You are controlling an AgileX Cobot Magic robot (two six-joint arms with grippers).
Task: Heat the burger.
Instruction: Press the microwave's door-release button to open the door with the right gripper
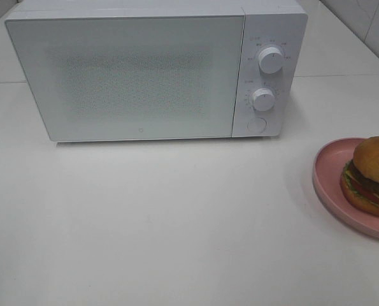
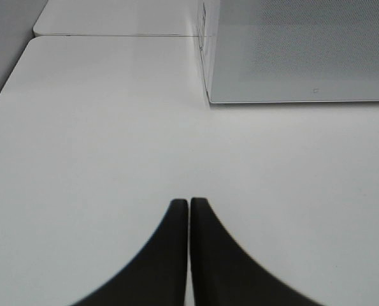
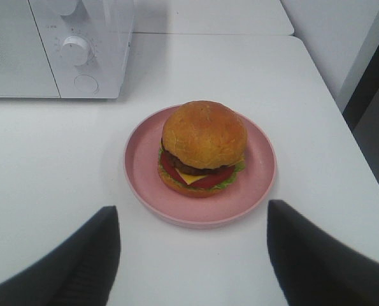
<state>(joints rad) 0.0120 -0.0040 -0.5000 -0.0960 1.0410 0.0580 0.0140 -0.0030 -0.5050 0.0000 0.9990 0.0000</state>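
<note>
**One burger on a pink plate, one white microwave, two robot hands apart from both**

Nearest, in the left wrist view, the left hand [image 2: 189,207] shows two dark fingers [image 2: 167,255] pressed together along their length. It is closed and holds nothing, above the bare white counter [image 2: 100,140].

In the right wrist view, the right hand [image 3: 190,217] has its two dark fingers [image 3: 81,261] spread wide. It is empty and touches nothing. One pink round plate [image 3: 141,159] sits just beyond the fingertips, and the gap between them is about as wide as the plate.

One burger [image 3: 204,148] sits on that plate, a little off centre. It has a golden-brown bun, a dark patty, yellow cheese, red tomato and green lettuce.

In the high view, the burger [image 1: 371,175] and plate [image 1: 329,166] are at the right edge, partly cut off by the frame. Neither hand shows in this view.

Farthest back stands one white microwave [image 1: 132,76], well apart from the plate. Its door [image 1: 125,102] is shut. The panel to the right of the door carries two round knobs [image 1: 271,59], one above the other [image 1: 263,99], with one round button [image 1: 257,124] below them. Small markings ring each knob, but they are too small to read. A tiny mark [image 1: 143,132] low on the door cannot be read either.
</note>
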